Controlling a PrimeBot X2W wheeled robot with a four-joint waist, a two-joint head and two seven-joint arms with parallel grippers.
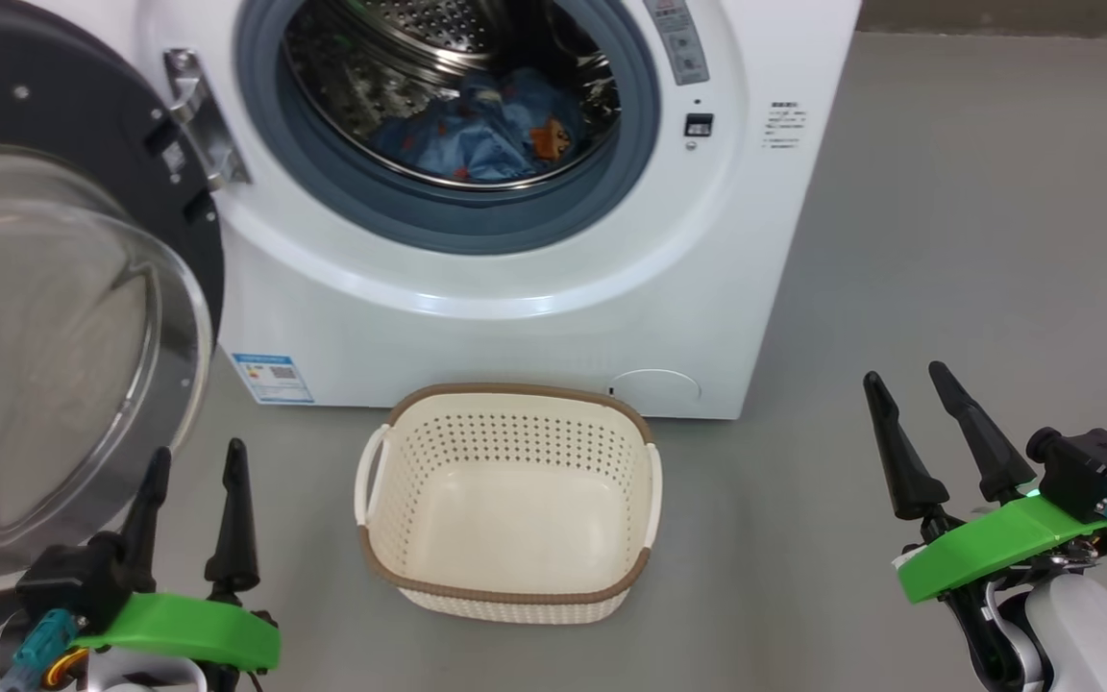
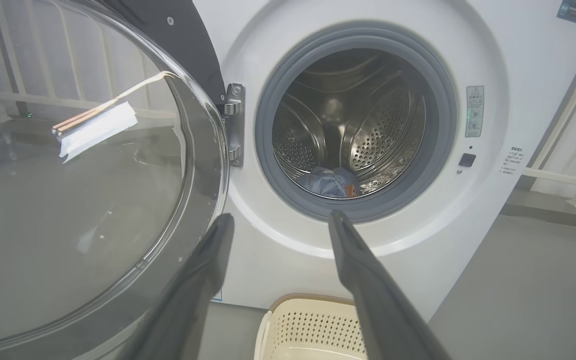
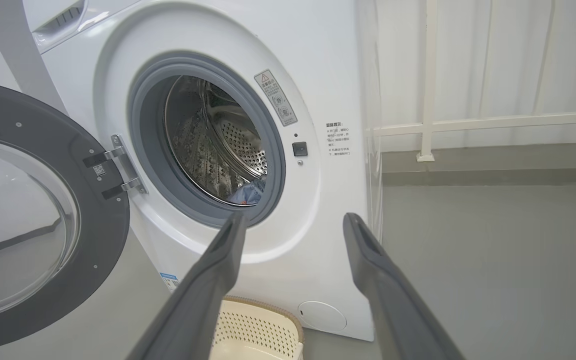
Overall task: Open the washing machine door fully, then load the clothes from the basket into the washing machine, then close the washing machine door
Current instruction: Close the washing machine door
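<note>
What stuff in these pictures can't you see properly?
- Head view: the washing machine door runs off the left edge.
- Left wrist view: the bottom edge cuts off the basket.
- Right wrist view: the grey gasket hides most of the clothes.
- Left wrist view: the warning label has print too small to read.

Smooth grey floor (image 1: 976, 240) spreads out to the right — matte, softly and evenly lit. At the far side a white railing (image 3: 493, 122) stands on a low grey kerb (image 3: 493, 167), pale panelled wall (image 3: 528, 60) behind it.
</note>
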